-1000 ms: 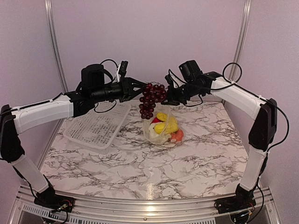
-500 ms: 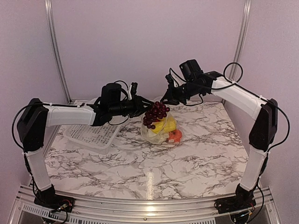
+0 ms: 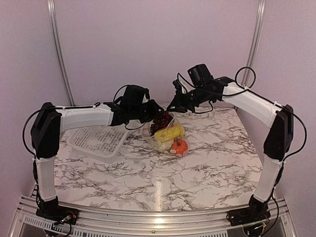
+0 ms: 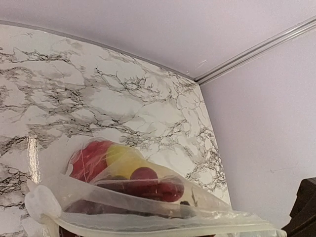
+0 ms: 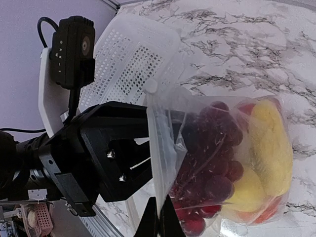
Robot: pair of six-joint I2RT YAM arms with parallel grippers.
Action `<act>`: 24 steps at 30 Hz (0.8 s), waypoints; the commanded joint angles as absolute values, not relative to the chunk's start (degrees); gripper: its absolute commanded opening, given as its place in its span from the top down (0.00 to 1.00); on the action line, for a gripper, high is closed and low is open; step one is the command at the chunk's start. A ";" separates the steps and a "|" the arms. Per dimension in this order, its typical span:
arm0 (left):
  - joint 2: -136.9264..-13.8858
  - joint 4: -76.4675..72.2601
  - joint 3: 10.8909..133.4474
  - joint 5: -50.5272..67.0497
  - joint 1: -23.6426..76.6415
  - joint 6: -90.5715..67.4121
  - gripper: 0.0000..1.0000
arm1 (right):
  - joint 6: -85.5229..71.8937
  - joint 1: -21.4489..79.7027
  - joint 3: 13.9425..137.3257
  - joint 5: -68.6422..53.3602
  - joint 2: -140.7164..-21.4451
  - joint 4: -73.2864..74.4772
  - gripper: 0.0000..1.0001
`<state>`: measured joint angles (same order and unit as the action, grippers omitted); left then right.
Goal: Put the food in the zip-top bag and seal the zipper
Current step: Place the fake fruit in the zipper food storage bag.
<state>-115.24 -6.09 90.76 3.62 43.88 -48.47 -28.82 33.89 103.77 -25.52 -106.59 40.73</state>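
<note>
Clear plastic zip-top bag [image 3: 153, 139] stands upright toward the far edge of the marbled worktop [image 3: 207, 163], about midway along it, with its mouth facing up and unsealed. The right claw [image 5: 159, 219] is pinched tight on the bag's top edge and holds that side up. The left claw [image 3: 152, 116] reaches in from the left side of the worktop, its tip pushed into the mouth. It is only narrowly parted and grips the dark purple grape bunch [image 3: 162, 121], which sits high inside the bag on top of the other food. From the right wrist the crinkled film covers the left fingertips, with the grapes pressed close against them.

Below the bunch lie the yellow pieces [image 3: 170, 132] and, lowest on the right, the orange round fruit [image 3: 179, 146], touching the worktop through the plastic. The left wrist view looks down across the pale zipper [image 4: 148, 228] and shows the red pepper [image 4: 89, 159] beside a yellow piece deep in the bag.

The white perforated basket [image 3: 96, 140] sits near the far left corner, just beside the bag and under the left arm.
</note>
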 commanded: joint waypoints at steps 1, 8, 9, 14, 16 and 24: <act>-119.09 3.20 95.95 -3.55 44.73 -51.32 0.73 | -29.82 34.73 105.20 -27.65 -104.31 38.47 1.00; -117.00 3.02 96.33 -3.34 45.80 -47.57 0.41 | -29.58 33.53 102.32 -26.07 -102.68 37.53 1.00; -115.65 1.55 95.93 -3.45 45.93 -45.89 0.36 | -29.62 33.29 101.47 -26.01 -102.32 37.22 1.00; -110.84 0.53 97.67 -0.50 45.97 -41.82 0.10 | -30.12 32.49 99.46 -26.32 -101.80 35.63 1.00; -109.91 2.11 99.62 1.16 45.97 -41.75 0.01 | -30.32 32.35 99.54 -26.51 -101.90 35.28 1.00; -101.16 13.63 98.02 -0.36 45.99 -36.14 0.01 | -28.97 32.08 99.59 -26.53 -101.81 35.93 1.00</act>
<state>-108.22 6.44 99.79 2.09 45.78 -41.52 -29.80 31.92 99.37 -25.50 -103.42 37.32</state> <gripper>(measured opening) 0.989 0.003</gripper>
